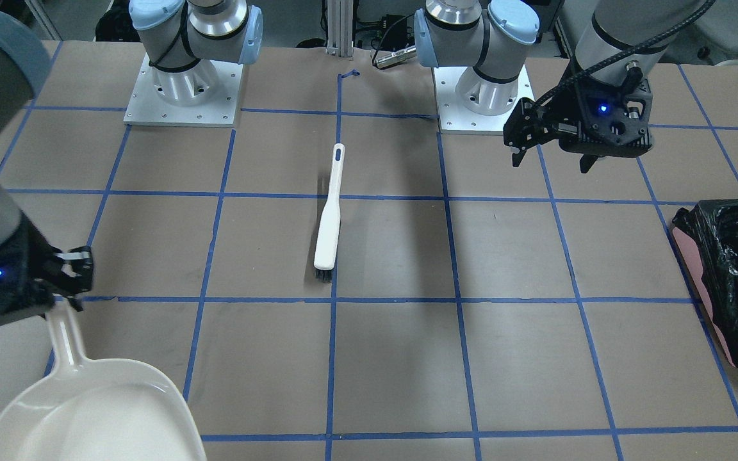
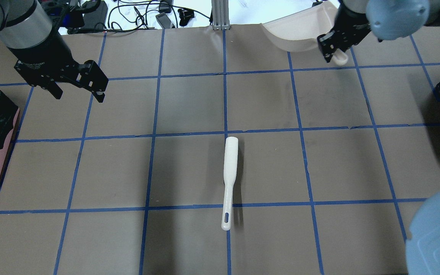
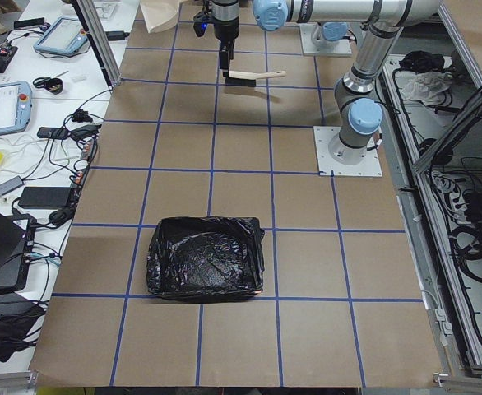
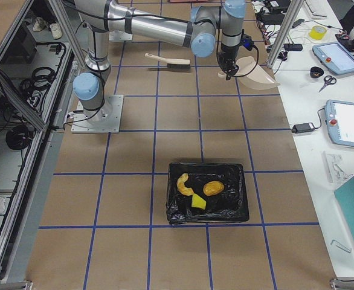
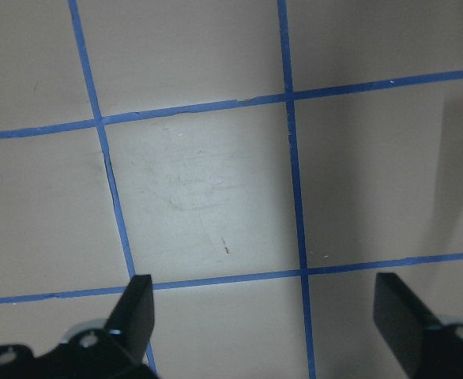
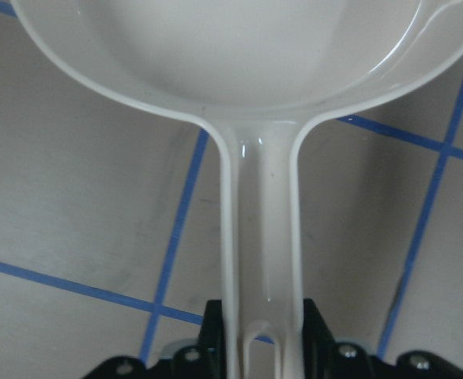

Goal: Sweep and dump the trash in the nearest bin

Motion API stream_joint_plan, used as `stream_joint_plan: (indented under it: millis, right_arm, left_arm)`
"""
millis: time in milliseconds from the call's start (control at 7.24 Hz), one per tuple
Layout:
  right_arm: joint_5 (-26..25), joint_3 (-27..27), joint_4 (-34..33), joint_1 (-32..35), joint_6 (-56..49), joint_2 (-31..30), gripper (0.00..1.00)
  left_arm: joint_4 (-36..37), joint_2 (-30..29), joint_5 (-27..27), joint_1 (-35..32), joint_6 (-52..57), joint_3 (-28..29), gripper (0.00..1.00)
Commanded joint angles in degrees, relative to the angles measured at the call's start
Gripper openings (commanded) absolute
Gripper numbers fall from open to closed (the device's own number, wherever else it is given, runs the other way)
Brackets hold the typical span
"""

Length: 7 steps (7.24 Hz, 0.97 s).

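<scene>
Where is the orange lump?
In the exterior right view, the orange lump lies in the black-lined bin at the robot's right, beside the yellow crescent.

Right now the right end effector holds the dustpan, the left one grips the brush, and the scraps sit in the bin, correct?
Not quite: the left end effector is open and empty. The brush lies alone on the table, as the overhead exterior view shows. The right end effector does hold the dustpan, and the scraps sit in the bin.
</scene>
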Motion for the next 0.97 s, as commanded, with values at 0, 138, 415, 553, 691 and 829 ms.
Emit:
stream_joint_plan:
  millis: [0, 138, 415, 553, 691, 829]
  right_arm:
    - [0.9, 0.1, -0.9, 10.9, 18.5, 2.3, 0.00]
    - [1.0, 0.0, -1.4, 14.4, 24.7, 4.0, 0.00]
    - [0.3, 0.1, -6.2, 22.2, 34.4, 7.8, 0.00]
    - [0.2, 0.2, -6.6, 23.6, 36.5, 8.6, 0.00]
    - [0.1, 0.5, -6.5, 23.6, 36.1, 8.6, 0.00]
    - [-0.1, 1.5, -6.2, 23.8, 36.6, 8.3, 0.00]
  left_arm:
    - [0.0, -0.1, 0.1, 0.0, 0.0, -0.1, 1.00]
    - [0.0, 0.0, 0.1, 0.0, 0.0, -0.1, 1.00]
    - [0.0, -0.1, 0.1, 0.0, 0.1, -0.2, 1.00]
    - [-0.1, -0.1, 0.3, -0.1, 0.0, -0.2, 1.00]
    - [0.0, -0.1, 0.2, 0.0, 0.1, -0.2, 1.00]
    - [0.0, -0.1, 0.1, 0.0, 0.1, -0.2, 1.00]
